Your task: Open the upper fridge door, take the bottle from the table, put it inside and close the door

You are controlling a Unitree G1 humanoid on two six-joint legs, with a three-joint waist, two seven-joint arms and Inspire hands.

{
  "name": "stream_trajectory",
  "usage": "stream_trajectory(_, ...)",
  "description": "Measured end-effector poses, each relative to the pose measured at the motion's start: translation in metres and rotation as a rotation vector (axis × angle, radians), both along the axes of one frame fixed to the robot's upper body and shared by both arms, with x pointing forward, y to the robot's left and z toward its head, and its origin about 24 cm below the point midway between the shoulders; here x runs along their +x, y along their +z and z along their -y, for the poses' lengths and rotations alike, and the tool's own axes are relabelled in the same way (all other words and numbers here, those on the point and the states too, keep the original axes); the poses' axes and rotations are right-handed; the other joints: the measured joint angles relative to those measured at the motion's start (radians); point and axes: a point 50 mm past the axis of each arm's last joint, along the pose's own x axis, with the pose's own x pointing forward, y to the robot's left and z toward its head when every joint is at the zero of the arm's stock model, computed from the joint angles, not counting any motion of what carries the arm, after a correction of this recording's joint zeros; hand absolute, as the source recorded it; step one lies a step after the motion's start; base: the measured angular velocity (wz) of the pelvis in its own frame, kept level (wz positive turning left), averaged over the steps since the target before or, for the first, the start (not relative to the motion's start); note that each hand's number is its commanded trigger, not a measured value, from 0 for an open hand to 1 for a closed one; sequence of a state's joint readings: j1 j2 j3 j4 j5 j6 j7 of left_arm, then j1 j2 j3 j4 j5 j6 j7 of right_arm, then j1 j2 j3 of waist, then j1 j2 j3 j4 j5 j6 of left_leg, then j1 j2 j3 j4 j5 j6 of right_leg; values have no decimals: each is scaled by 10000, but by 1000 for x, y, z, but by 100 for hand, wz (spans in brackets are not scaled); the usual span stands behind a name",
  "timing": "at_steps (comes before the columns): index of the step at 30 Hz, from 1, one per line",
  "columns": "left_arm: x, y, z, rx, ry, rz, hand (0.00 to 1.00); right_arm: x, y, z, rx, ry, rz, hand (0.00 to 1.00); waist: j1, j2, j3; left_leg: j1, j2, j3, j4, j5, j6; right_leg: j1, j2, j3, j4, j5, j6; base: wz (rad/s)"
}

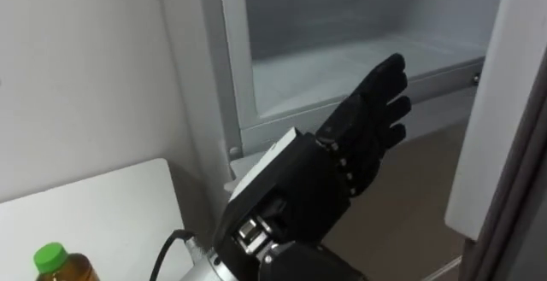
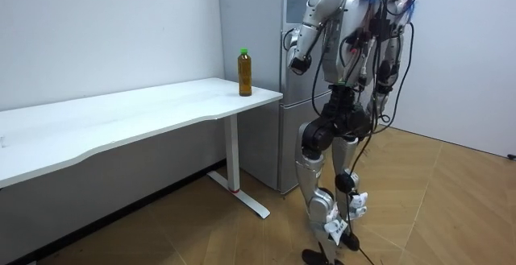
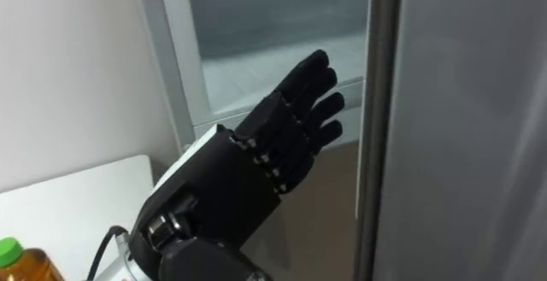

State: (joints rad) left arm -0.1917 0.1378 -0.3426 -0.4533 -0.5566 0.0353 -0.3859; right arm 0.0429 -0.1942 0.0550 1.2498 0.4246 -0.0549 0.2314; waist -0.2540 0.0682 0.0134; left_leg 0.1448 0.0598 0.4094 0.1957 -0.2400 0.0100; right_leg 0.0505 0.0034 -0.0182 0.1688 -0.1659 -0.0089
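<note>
Bottle (image 2: 244, 73) upright nr table (image 2: 121, 116) corner, cap up; left hand (image 1: 372, 123) flat.

the left hand (image 1: 373, 119) is hovering, fingers straight, before the open fridge (image 1: 229, 76); the bottle (image 1: 56, 265) is standing on the white table (image 1: 111, 208), lower left.

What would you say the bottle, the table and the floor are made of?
Bottle: probably clear plastic, since the amber drink shows through, with a green screw cap.
Table: smooth matte white top, likely laminate. Its white legs look like painted metal.
Floor: wood or wood-look laminate, with warm brown planks laid at angles and a slight sheen.
</note>
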Motion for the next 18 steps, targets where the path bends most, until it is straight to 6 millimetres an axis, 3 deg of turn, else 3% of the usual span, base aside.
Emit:
stream_trajectory(4, -2, -1, 4, 42, -199, -12, 0, 3, 0, 0, 96, 4, 31, 0, -301, 37, 20, 98, 42, 37, 12, 0, -1, -10, 50, 218, 1, 23, -39, -22)
stream_trajectory(7, -4, -1, 8, 126, -527, 44, 0, 6, 0, 0, 162, -124, 7, 0, -413, 46, 17, 142, 108, 488, 26, -2, -6, -148, 168, 474, 1, 42, -70, -31)
stream_trajectory(9, -4, 1, 12, 220, -775, 182, 0, 2, 0, 2, 234, -404, -27, 0, -524, 51, 17, 117, 165, 540, 60, -80, -137, -210, 221, 523, -15, 66, -108, -18)
stream_trajectory(18, -6, 14, 24, -94, -1738, 533, 0, -14, -1, 11, 3, -1143, -550, 0, -857, 83, 4, 115, 381, 718, 90, -95, -164, -347, 429, 736, 1, 217, -239, -17)
